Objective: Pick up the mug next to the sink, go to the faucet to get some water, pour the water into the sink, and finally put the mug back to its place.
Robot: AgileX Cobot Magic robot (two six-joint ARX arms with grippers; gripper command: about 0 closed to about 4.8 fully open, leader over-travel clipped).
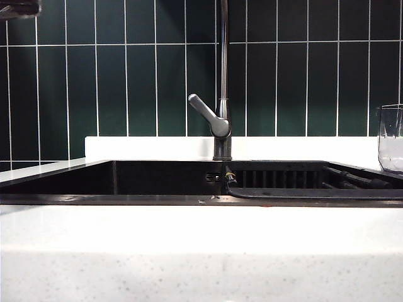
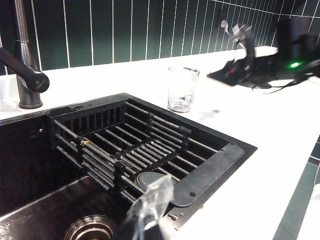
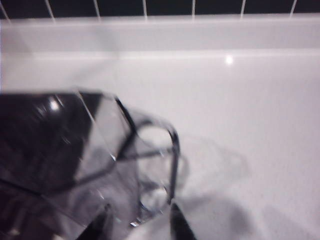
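Note:
The mug (image 1: 391, 138), clear faceted glass, stands upright on the white counter (image 1: 189, 233) to the right of the sink (image 1: 75, 179); the left wrist view shows the mug (image 2: 181, 89) beyond the sink's corner. The faucet (image 1: 221, 126) rises behind the sink's middle. My right arm (image 2: 265, 67) is a blur above the counter to the right of the mug, apart from it. My right gripper (image 3: 140, 227) is open, with the blurred mug (image 3: 150, 165) just ahead of its fingertips. My left gripper (image 2: 150, 207) is shut and empty, above the sink's front near the drain (image 2: 92, 229).
A slotted black rack (image 2: 125, 145) fills the right half of the sink (image 2: 30, 200). The faucet's (image 2: 22, 75) lever handle sticks out to the left. Dark green tiles (image 1: 126, 75) back the counter. A dark part (image 1: 19, 7) shows in the exterior view's top left corner.

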